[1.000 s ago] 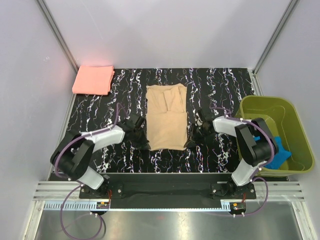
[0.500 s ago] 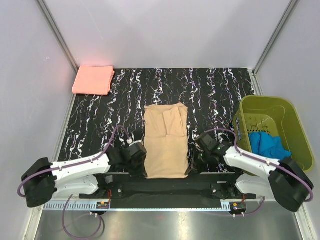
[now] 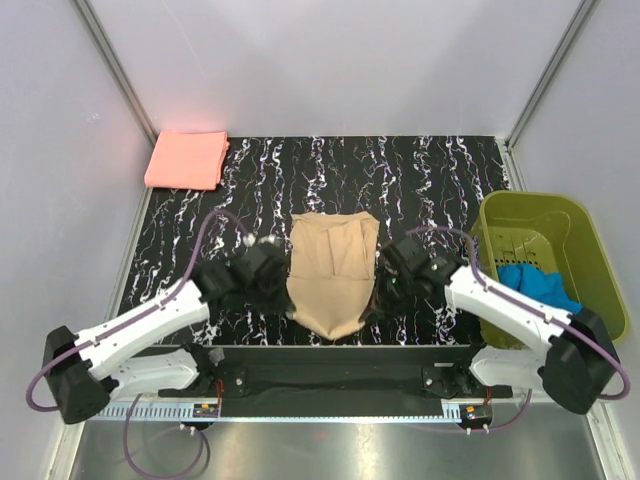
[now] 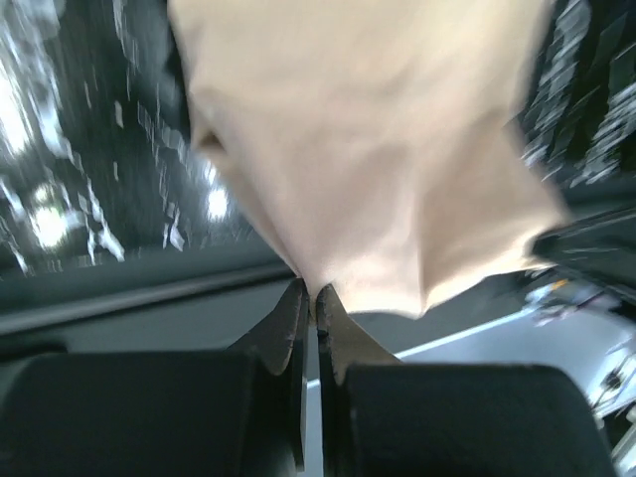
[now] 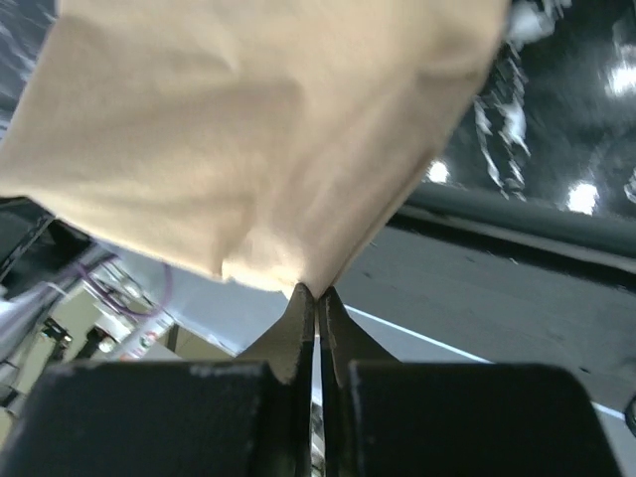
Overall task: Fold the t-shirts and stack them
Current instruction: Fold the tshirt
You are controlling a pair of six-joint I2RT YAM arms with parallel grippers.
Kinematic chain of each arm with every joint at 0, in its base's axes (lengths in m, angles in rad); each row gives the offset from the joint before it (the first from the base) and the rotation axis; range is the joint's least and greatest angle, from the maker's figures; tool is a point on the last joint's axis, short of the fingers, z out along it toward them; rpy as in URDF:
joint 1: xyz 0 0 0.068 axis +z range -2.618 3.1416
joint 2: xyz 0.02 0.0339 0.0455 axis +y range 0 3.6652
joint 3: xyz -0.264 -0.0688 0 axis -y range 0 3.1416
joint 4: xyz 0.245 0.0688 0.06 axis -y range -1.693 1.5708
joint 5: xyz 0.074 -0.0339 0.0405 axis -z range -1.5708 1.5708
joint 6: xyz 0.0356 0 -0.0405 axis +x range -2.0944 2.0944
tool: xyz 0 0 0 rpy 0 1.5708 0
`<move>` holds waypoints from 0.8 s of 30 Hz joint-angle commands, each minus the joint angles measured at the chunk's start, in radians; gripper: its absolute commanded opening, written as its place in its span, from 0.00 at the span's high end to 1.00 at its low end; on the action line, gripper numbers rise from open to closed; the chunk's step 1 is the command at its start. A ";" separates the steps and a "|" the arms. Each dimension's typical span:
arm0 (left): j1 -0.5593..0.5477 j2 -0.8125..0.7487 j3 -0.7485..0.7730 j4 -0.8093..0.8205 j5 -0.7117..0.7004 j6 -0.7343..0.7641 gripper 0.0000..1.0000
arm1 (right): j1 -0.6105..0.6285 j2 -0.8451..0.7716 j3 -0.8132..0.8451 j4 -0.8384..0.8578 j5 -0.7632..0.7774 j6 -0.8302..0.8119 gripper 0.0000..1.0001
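Observation:
The tan-beige t-shirt [image 3: 332, 270] is a narrow folded strip at the table's near middle, its near end lifted and sagging between my grippers. My left gripper [image 3: 285, 300] is shut on its near left corner, seen in the left wrist view [image 4: 310, 290] with the cloth [image 4: 368, 149] hanging from the fingertips. My right gripper [image 3: 372, 298] is shut on its near right corner, seen in the right wrist view [image 5: 316, 290] under the cloth [image 5: 258, 129]. The salmon-pink t-shirt [image 3: 187, 159] lies folded at the far left corner.
The olive-green basket [image 3: 590, 300] stands at the right edge with a blue cloth [image 3: 535, 285] inside. The black marbled table top [image 3: 430, 180] has grey walls on three sides. The arms' base rail [image 3: 330, 375] runs along the near edge.
Both grippers dragged the tan-beige shirt toward the near edge, then lifted its near end and moved it back away from the edge. The pink shirt has not moved.

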 commanded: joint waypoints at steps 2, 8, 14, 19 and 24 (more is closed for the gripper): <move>0.159 0.079 0.179 -0.043 0.014 0.214 1.00 | -0.112 0.093 0.190 -0.078 0.019 -0.128 1.00; 0.300 0.252 0.378 -0.028 0.081 0.356 1.00 | -0.250 0.214 0.397 -0.113 -0.019 -0.246 1.00; 0.441 0.389 0.506 -0.005 0.140 0.427 1.00 | -0.325 0.355 0.552 -0.133 -0.060 -0.320 1.00; 0.518 0.504 0.630 0.027 0.210 0.453 1.00 | -0.389 0.468 0.655 -0.150 -0.097 -0.357 1.00; 0.535 0.619 0.702 0.049 0.264 0.473 1.00 | -0.442 0.554 0.720 -0.162 -0.126 -0.381 1.00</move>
